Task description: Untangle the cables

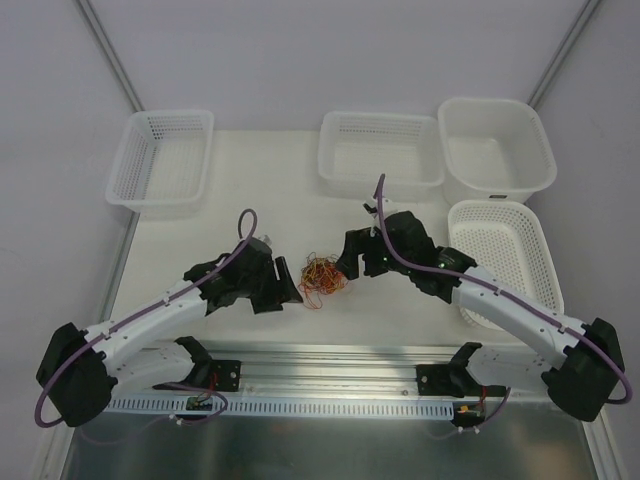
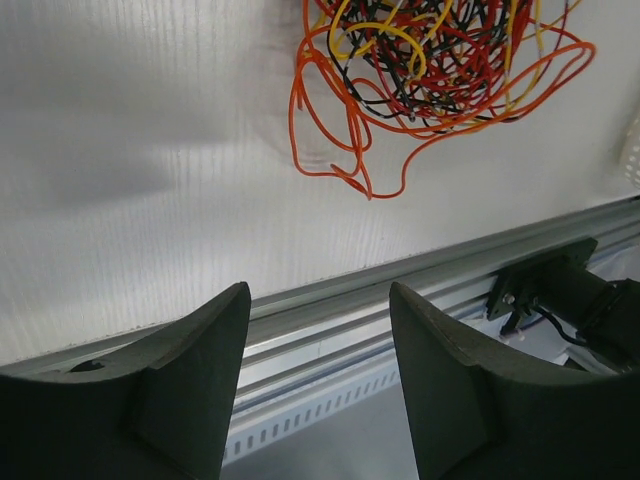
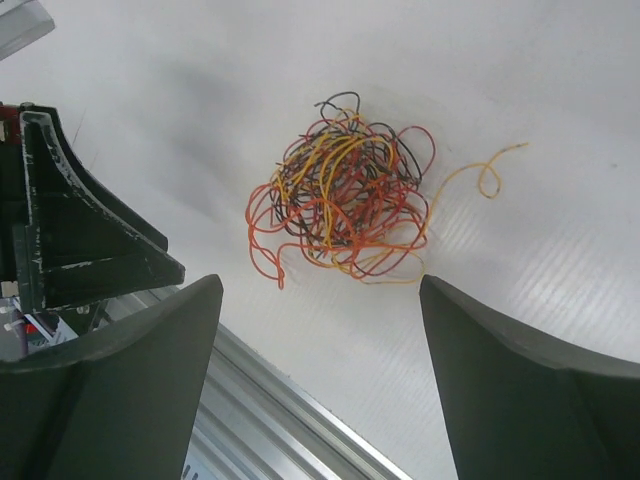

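Observation:
The cables lie in one tangled ball of thin red, orange, yellow, black and maroon wires on the white table between my two grippers. My left gripper is open and empty just left of the ball. My right gripper is open and empty just right of it. In the left wrist view the tangle sits beyond my open left gripper, apart from it. In the right wrist view the tangle lies ahead of my open right gripper, and one yellow strand trails out to the right.
Three white mesh baskets stand at the back left, back middle and right, and a solid white tub at the back right. An aluminium rail runs along the table's near edge.

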